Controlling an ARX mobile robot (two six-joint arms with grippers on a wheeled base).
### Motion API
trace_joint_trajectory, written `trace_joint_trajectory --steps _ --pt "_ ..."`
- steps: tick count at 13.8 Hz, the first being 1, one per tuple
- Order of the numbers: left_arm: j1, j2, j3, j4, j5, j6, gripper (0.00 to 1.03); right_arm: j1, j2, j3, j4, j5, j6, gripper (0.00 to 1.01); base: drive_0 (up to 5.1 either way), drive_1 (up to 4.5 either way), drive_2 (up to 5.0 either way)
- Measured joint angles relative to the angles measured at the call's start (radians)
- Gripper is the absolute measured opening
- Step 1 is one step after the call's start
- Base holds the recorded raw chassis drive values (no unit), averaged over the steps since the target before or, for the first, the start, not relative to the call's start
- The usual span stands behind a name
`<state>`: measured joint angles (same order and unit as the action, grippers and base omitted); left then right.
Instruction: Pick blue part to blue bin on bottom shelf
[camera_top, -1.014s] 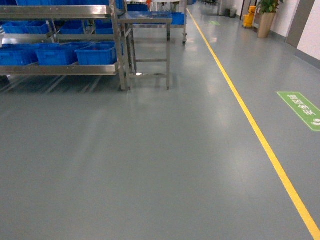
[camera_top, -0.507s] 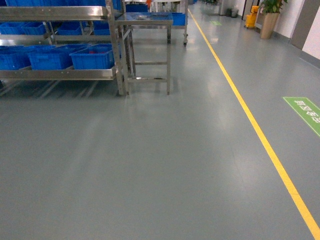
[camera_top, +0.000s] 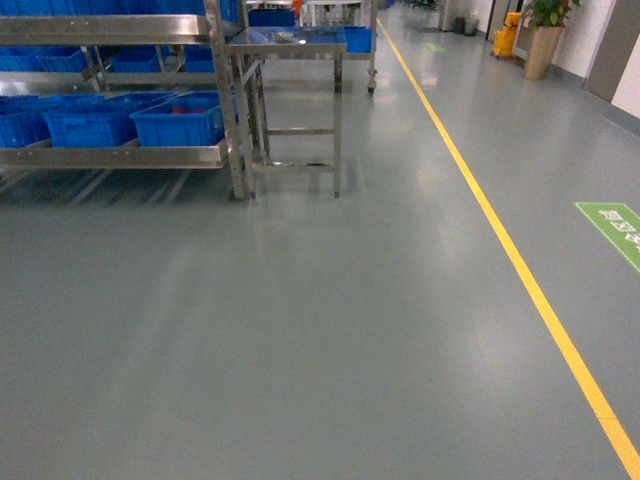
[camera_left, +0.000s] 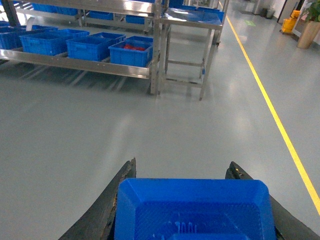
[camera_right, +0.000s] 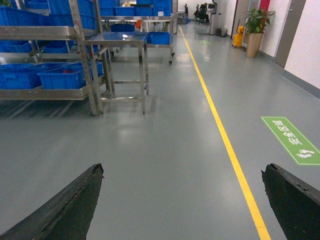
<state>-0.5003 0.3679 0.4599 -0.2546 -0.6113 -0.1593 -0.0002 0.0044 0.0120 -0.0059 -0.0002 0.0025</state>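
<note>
In the left wrist view my left gripper (camera_left: 183, 165) is shut on the blue part (camera_left: 195, 210), a flat blue plastic piece with bevelled corners that fills the space between the dark fingers. The bottom shelf (camera_top: 110, 156) of the steel rack stands far off at the upper left, carrying several blue bins (camera_top: 180, 122). The rightmost bin (camera_left: 131, 52) has red items inside. My right gripper (camera_right: 183, 170) is open over bare floor with nothing between its fingers. Neither gripper shows in the head view.
A small steel table (camera_top: 290, 45) stands right of the rack's end upright. A yellow floor line (camera_top: 500, 240) runs along the aisle, with a green floor sign (camera_top: 615, 225) to its right. A potted plant (camera_top: 540, 45) and a yellow bucket (camera_top: 503, 38) stand far back.
In the head view the rack and table have slid lower and left while the green sign slid right; the base has rolled forward along the aisle.
</note>
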Motion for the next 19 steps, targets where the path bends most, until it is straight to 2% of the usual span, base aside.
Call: trace_joint_trajectory --steps 19 --pt "0.000 -0.001 0.000 -0.005 0.000 0.000 0.43 0.000 0.000 0.000 0.005 0.000 0.000 0.98 0.0 4.10 -4.1"
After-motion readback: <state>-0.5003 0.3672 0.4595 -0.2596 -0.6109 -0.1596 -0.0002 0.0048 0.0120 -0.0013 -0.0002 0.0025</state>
